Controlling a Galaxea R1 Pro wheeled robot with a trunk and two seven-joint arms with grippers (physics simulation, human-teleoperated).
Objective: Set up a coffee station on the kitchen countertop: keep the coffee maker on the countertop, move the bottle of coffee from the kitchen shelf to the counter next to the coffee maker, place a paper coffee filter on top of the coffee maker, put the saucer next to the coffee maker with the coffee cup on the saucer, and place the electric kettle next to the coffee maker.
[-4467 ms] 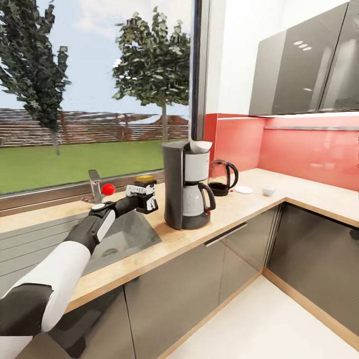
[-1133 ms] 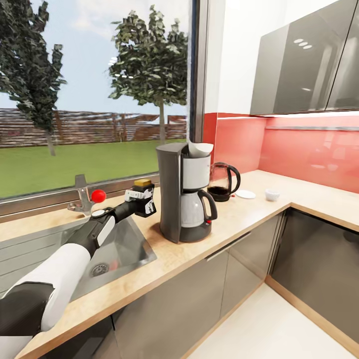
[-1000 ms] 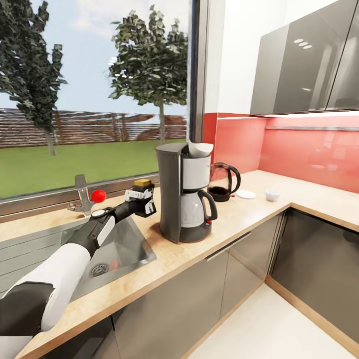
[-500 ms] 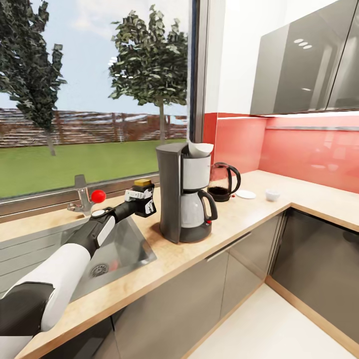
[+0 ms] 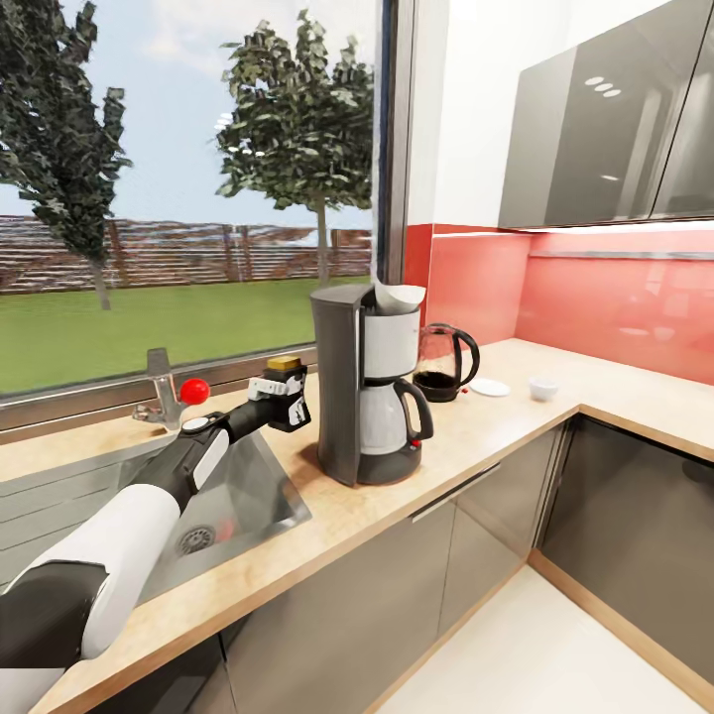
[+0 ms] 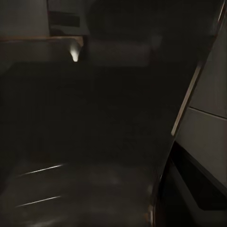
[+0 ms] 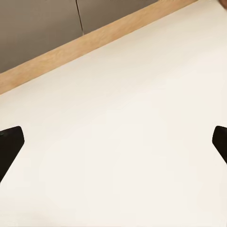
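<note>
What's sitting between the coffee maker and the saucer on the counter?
The kettle stands between the coffee maker and the saucer, as the head view shows.

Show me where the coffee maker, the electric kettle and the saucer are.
coffee maker [image 5: 342, 382], head view, dark side panel.
electric kettle [image 5: 436, 359], head view, glass body.
saucer [image 5: 489, 387], head view, middle of the white dish.

No readable text, labels, brands or numbers in any view. Bottle [image 5: 288, 382] in the left gripper [image 5: 294, 404] shows a yellow cap and dark body, any label too small to resolve. Coffee maker [image 5: 363, 397] and kettle [image 5: 442, 361] show plain faces, no markings legible. Left wrist view is too dark to read anything.
</note>
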